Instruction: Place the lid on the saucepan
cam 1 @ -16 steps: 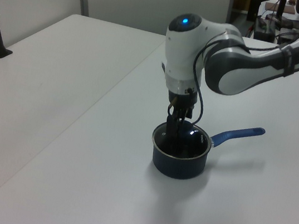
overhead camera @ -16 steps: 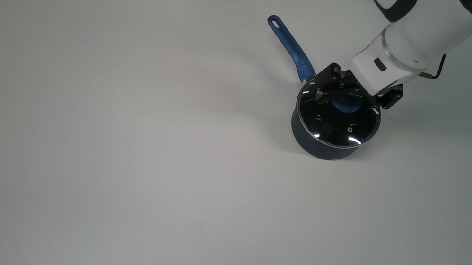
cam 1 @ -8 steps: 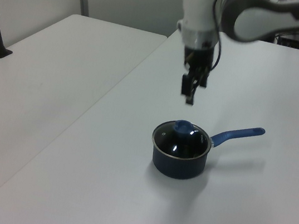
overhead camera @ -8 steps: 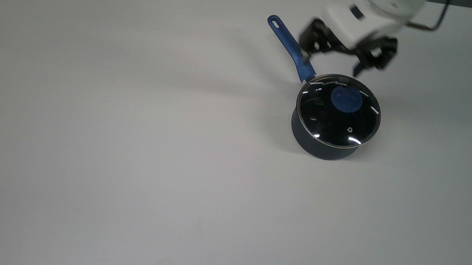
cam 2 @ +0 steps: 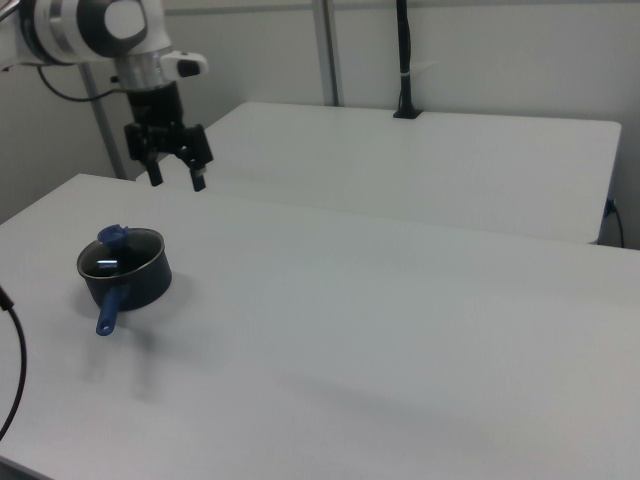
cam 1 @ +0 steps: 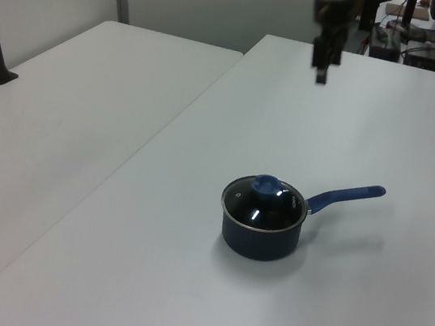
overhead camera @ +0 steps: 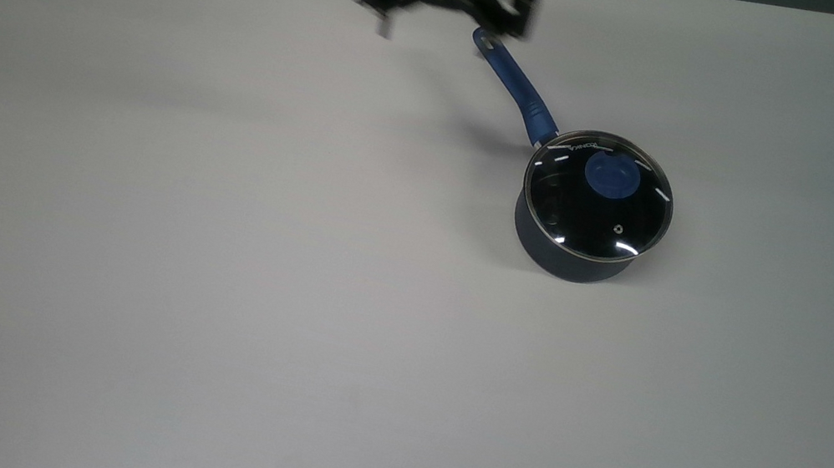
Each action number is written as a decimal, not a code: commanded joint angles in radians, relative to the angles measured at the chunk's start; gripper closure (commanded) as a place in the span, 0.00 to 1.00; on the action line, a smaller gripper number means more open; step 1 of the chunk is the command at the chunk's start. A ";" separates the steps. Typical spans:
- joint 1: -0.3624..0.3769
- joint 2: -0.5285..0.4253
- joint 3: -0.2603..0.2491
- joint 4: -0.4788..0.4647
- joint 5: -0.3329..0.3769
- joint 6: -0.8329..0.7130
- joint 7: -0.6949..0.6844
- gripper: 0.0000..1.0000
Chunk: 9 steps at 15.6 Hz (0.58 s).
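Now pulling up and well away toward 10 o'clock of the saucepan (overhead camera: 566, 246) in the top view, end effector (cam 2: 171, 168) empty with fingers spread apart, leaving lid (overhead camera: 598, 196) sitting flat on saucepan rim on the bench (overhead camera: 207, 275), placement looking complete.

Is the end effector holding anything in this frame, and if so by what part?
Nothing is held. The end effector is open and empty, raised away from the saucepan; the lid sits on the pan.

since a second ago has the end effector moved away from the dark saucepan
Yes. The end effector has left the blue-knobbed glass lid on the dark saucepan, shifting to the top view's upper left, past the handle's end.
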 commanded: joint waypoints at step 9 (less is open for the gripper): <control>-0.127 -0.096 -0.019 -0.070 0.020 -0.034 -0.071 0.00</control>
